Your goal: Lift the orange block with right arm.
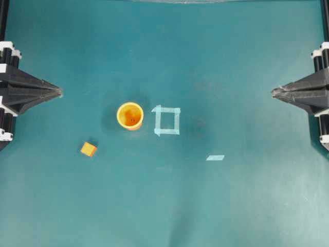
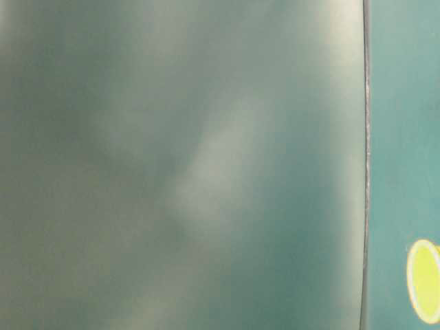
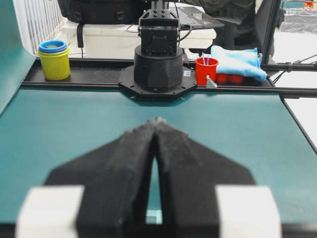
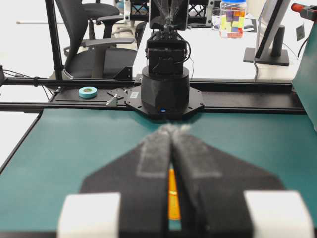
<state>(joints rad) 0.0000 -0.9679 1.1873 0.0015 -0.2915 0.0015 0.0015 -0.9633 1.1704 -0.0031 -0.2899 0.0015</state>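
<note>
Lab: office chair point(image 4: 94, 44), monitor stand point(image 4: 270, 44), teal bench mat point(image 1: 169, 206).
</note>
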